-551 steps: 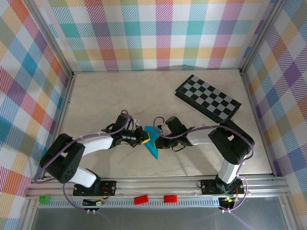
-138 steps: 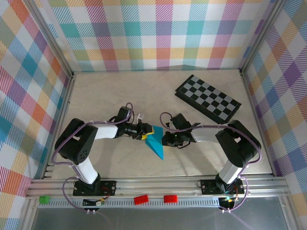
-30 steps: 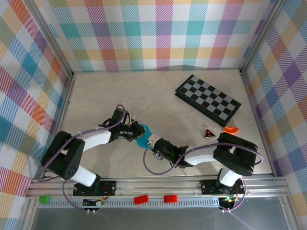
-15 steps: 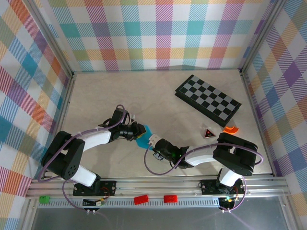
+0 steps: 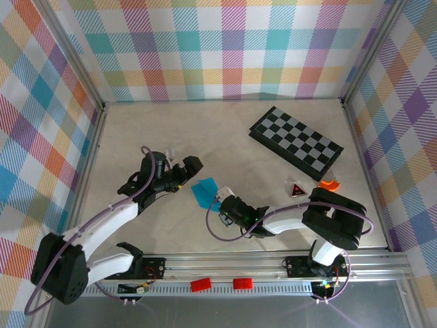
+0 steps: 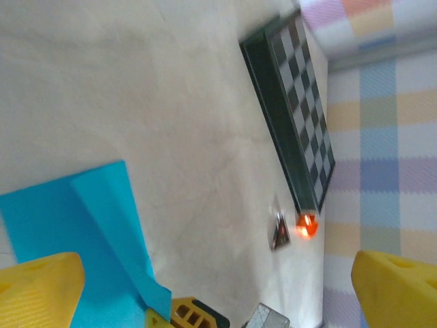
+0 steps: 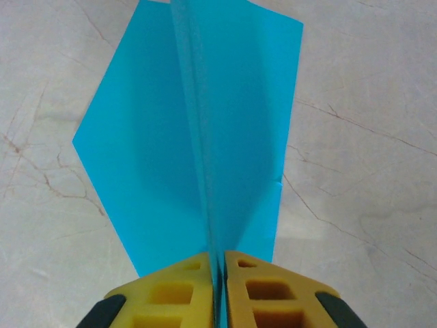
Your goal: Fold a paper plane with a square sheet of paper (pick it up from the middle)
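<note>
The cyan-blue paper plane (image 5: 203, 192) lies on the pale marbled table (image 5: 171, 130), a little left of centre and near the arms' side. In the right wrist view the plane (image 7: 198, 137) is a flat kite-like shape with a raised centre crease running down its length. The right pincer (image 7: 217, 263) has its yellow fingers pressed together on that crease at the near end, so it is pinching the plane. From above, the right pincer (image 5: 222, 203) meets the plane's near-right edge.

The left pincer (image 5: 186, 171) is spread wide just left of the plane and grips nothing. In its own camera one yellow fingertip (image 6: 37, 283) sits low at the left and the other at the far right, with the blue paper (image 6: 75, 225) showing beside the left one. That finger does not touch the paper.

The black-and-grey checkered board (image 5: 297, 139) lies well apart at the far right of the table. Nearer the arms' side are a small dark triangular piece (image 5: 295, 189) with a red-edged mark too small to read and, just beside it, a small orange curved piece (image 5: 328, 184).
</note>
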Motion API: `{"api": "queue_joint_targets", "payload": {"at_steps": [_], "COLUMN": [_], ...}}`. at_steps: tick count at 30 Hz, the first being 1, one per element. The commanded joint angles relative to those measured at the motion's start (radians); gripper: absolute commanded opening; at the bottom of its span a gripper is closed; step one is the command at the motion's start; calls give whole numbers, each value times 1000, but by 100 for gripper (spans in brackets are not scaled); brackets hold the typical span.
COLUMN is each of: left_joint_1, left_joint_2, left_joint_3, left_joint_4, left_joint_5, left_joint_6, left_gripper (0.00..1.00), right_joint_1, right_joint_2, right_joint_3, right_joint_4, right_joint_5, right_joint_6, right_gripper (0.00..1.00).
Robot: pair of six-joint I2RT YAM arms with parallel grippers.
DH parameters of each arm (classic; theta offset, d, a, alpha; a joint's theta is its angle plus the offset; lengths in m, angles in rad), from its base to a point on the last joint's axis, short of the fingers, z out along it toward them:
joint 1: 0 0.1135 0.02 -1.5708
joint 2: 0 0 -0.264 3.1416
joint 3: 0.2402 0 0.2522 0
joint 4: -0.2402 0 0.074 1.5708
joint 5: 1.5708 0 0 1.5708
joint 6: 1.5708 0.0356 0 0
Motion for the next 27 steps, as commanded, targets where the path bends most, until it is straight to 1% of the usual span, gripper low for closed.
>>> {"api": "queue_joint_targets", "payload": {"at_steps": [1, 2, 5, 8, 12, 16, 20, 23, 27], "left_joint_1": [7, 7, 7, 6, 6, 6, 6, 3, -19], "left_joint_2": [-79, -105, -148, -125, -19, 61, 53, 24, 24], "left_joint_3": [36, 54, 124, 244, 398, 484, 479, 464, 501], "left_joint_4": [-149, -180, -230, -370, -490, -562, -564, -535, -571], "left_joint_5": [-230, -272, -350, -426, -450, -439, -457, -448, -486], "left_joint_6": [-82, -119, -137, -149, -136, -151, -170, -178, -168], "left_gripper": [100, 100, 100, 100, 100, 100, 100, 100, 100], "right_joint_1": [-5, -4, -5, -4, -4, -4, -4, -4, -4], "right_joint_2": [14, 13, 3, -13, -32, -28, -35, -29, -12], "right_joint_3": [35, 42, 70, 88, 101, 122, 114, 120, 130], "right_joint_4": [-55, -70, -122, -155, -182, -218, -202, -191, -180], "right_joint_5": [17, 19, 27, 40, 55, 61, 65, 64, 54], "right_joint_6": [67, 69, 83, 104, 120, 110, 109, 86, 72], "right_gripper": [11, 11, 11, 11, 11, 10, 10, 10, 10]}}
